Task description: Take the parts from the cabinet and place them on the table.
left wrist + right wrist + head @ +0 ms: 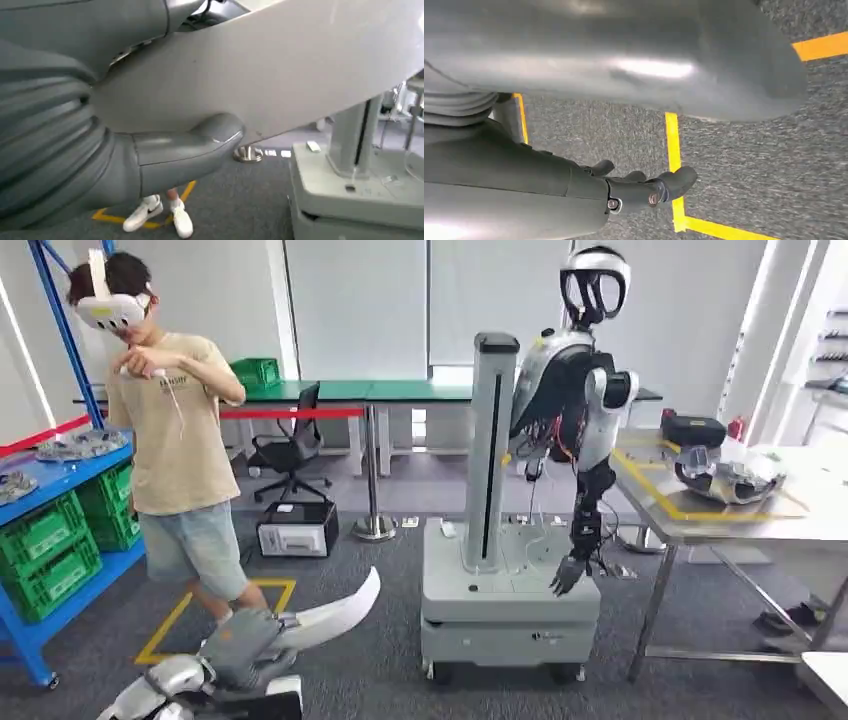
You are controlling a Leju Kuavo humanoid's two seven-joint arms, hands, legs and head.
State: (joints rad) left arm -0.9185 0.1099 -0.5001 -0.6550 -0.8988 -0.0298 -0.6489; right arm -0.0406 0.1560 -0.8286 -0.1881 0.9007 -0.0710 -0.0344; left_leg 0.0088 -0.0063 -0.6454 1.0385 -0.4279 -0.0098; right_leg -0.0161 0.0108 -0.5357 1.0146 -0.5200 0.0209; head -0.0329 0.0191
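Low in the head view my left hand [245,645] holds a long, curved white part [335,615] that sticks out to the right above the carpet. In the left wrist view the thumb [190,150] presses against the underside of the white part [280,75]. My right hand [549,170] hangs over the floor, its dark fingers [649,190] apart from the thumb with nothing between them. The blue cabinet [60,480] stands at the far left with grey parts [80,445] on its upper shelf. The metal table [720,520] stands at the right and carries a silvery grey shell part [725,478].
A person [175,440] wearing a headset stands beside the cabinet, on a yellow floor marking [165,630]. Another robot [580,410] on a grey wheeled stand [505,610] stands in the middle, next to the table. Green crates [50,550] fill the cabinet's lower shelves.
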